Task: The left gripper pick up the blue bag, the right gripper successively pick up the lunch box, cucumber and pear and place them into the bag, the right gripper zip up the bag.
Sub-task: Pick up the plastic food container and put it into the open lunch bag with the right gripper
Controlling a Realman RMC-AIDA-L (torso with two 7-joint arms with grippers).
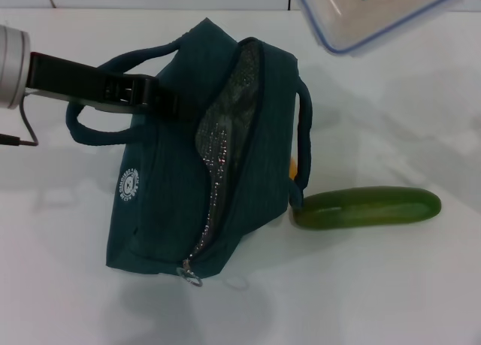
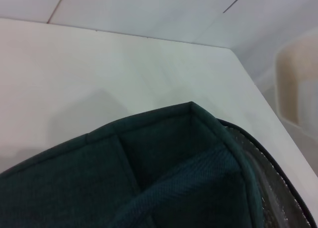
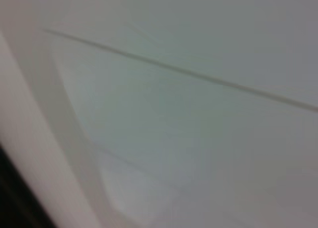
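Two items placed: none in the bag yet, by the look of it
Blue bag (image 1: pixel 173 195): soft, floppy tote on the table (image 1: pixel 391 285), mouth unzipped, foil lining showing; landmark
Cucumber (image 1: pixel 366 207): just right of bag, touching its base; firm, smooth, best gripped mid-length
Pear (image 1: pixel 292 167): sliver visible behind bag, largely blocked
Left gripper (image 1: pixel 143 92): clamped on the bag's side fabric
Lunch box (image 1: pixel 376 14): beyond bag, aloft; rigid, slick
Right gripper: unseen, cannot tell

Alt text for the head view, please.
The left gripper holds the blue bag by its side fabric, its mouth unzipped and showing the foil lining. The lunch box hangs above at the top right edge; the cucumber lies on the white table beside the bag.
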